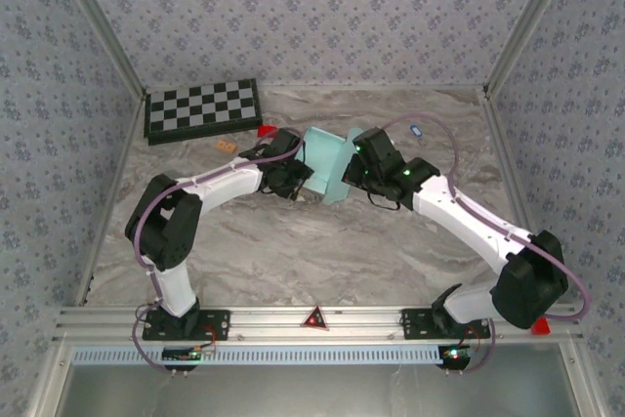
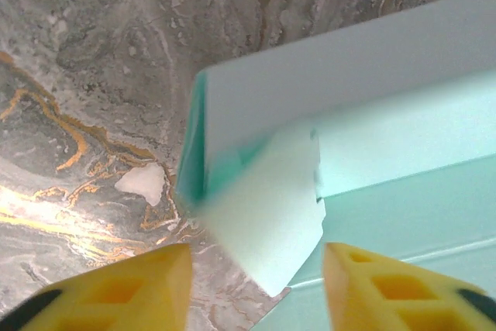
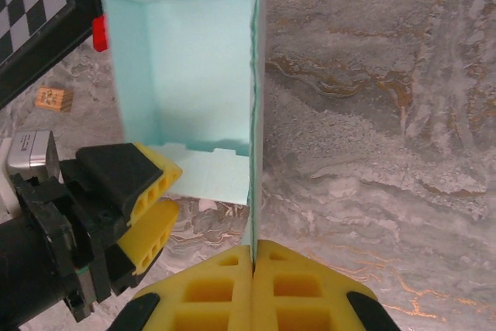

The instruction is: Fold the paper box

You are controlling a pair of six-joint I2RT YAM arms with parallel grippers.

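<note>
At the near edge of the marbled counter (image 1: 293, 261), the two arms rise from their bases and lean inward toward the counter's middle. The right tool (image 3: 253, 257) is clenched on the paper box (image 3: 194, 60). Its yellow fingers (image 3: 209, 292) press flat together on the thin edge of one upright wall. The left tool (image 2: 256, 284) stands released, with its fingers well apart. A pale flap of the box hangs in the gap between them, ungripped. Seen from above, the half-formed, pale blue box sits between the two tools, a little beyond the counter's centre. The left tool is at its left side and the right tool at its right wall. Farther on, a small wooden block (image 1: 226, 145) and a red piece (image 1: 266, 131) lie near the box, toward the far left. The checkerboard (image 1: 202, 109) lies in the far-left corner. A small blue-and-white item (image 1: 415, 130) lies toward the far edge on the right.
</note>
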